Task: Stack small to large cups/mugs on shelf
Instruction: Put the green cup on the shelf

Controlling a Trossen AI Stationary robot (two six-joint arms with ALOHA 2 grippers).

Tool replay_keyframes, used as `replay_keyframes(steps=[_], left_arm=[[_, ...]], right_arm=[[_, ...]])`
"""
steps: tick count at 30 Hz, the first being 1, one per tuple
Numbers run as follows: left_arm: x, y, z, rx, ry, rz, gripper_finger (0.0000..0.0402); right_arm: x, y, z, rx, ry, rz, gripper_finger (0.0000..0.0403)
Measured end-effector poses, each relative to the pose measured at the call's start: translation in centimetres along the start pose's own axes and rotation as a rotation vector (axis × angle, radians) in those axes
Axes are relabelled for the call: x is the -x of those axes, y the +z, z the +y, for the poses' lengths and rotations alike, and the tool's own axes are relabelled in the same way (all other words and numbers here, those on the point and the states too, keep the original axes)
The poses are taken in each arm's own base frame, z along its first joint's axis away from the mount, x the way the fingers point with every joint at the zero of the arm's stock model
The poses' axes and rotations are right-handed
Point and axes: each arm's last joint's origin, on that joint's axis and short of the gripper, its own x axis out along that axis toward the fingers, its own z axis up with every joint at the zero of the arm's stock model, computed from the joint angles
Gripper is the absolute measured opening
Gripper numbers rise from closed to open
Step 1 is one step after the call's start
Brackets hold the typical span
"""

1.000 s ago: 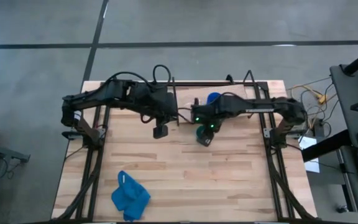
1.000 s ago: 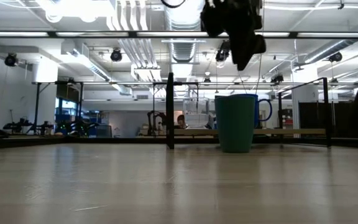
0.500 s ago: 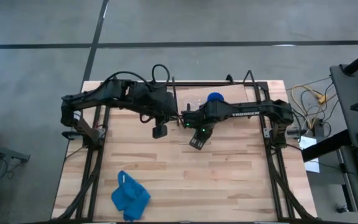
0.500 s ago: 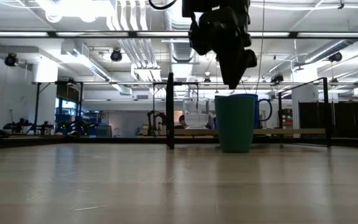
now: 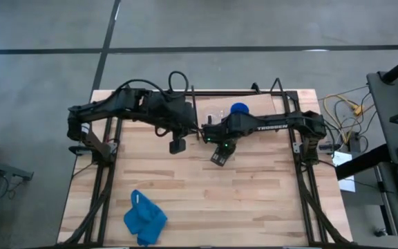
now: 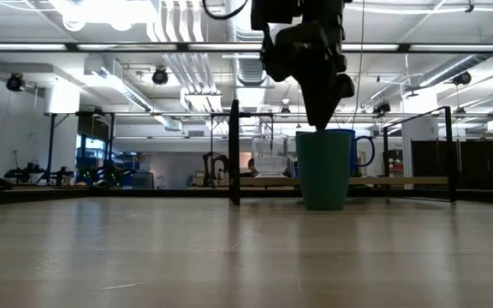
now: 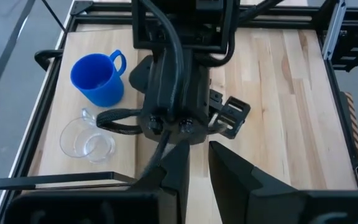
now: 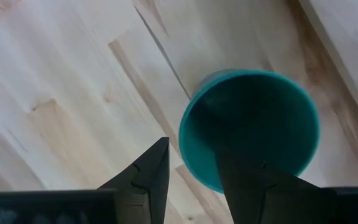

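The right hand (image 6: 322, 115) is swinging in from the side and coming down over the green cup (image 6: 323, 168), its fingers (image 8: 151, 168) now straddling the rim, one inside and one outside.

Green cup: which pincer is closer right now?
Right. The right pincer hangs directly over the green cup, one finger inside its rim, one outside. The left pincer hovers off to the side above bare table.

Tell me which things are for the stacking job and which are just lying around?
For the job:
- green cup
- blue mug
- glass cup
- shelf
- right pincer, open above the green cup

Just lying around:
- blue cloth, near the table's front
- left pincer, waiting
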Motion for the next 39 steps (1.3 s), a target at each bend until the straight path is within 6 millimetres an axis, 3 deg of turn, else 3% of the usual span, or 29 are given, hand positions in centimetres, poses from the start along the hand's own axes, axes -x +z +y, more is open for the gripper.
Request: replay_keyframes(steps=[39], left_arm=[[1.3, -0.2, -0.2, 0.0, -0.051, -0.019, 0.0047]], right_arm=[[-0.9, -0.2, -0.2, -0.005, -0.003, 0.008, 0.0123]])
